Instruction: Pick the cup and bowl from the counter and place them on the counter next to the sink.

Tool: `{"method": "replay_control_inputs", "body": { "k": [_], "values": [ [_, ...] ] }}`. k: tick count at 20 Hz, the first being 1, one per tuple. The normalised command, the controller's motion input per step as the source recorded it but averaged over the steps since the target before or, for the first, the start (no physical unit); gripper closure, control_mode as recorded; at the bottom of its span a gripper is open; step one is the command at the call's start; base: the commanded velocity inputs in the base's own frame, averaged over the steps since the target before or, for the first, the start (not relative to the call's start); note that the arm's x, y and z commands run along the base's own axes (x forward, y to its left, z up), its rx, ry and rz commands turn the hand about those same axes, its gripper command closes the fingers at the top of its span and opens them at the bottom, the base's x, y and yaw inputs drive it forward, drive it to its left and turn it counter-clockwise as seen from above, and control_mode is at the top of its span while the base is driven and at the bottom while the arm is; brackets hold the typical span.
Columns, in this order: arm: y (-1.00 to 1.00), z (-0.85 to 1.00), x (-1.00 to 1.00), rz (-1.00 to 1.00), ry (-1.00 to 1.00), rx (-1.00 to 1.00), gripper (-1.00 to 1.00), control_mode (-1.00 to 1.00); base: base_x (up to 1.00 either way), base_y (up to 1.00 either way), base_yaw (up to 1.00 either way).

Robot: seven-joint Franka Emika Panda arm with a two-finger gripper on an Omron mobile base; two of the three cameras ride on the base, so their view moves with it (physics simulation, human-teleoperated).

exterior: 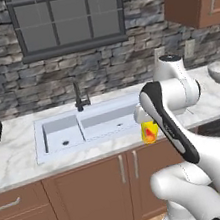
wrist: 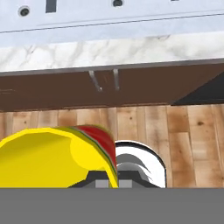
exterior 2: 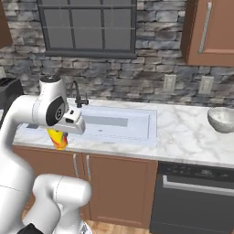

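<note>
Cup (exterior: 149, 132) first: the small yellow one with the red-orange mark hangs off the desk, carried at the end of the arm. In the left base view it sits a little right of the frame's middle, in front of the desk's front edge and above the brown cabinet doors; in the right base view it is at centre left, under the white hand. In the hand view it swells across the lower left of the frame, with wooden floor and cabinet fronts behind it, so it is in the air and not yet over the marble. The tool (wrist: 108, 181) is pinching the cup, as far as I can judge: the yellow wall lies right against the dark tips, though the tips themselves are mostly hidden.

Progress, as I read it: the cup's pick is done, its placing beside the sink (exterior: 85, 129) is not. The bowl (exterior 2: 222, 119) rests untouched on the desk (exterior 2: 183, 137) at the right edge of the right base view, well apart from the sink, so its whole pick and place remains. Roughly a quarter of the work seems finished.

Count: one cup, one bowl, one sink with one dark faucet (exterior: 80, 99) behind it, one arm.
</note>
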Motion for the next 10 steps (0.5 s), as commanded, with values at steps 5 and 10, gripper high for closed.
{"method": "replay_control_inputs", "body": {
  "k": [5, 10],
  "values": [
    [0.00, 0.00, 0.00, 0.00, 0.00, 0.00, 1.00, 1.00, 0.58, 0.58, -0.01],
    [0.00, 0.00, 0.00, 0.00, 0.00, 0.00, 1.00, 1.00, 0.67, 0.39, 0.00]
  ]
}}
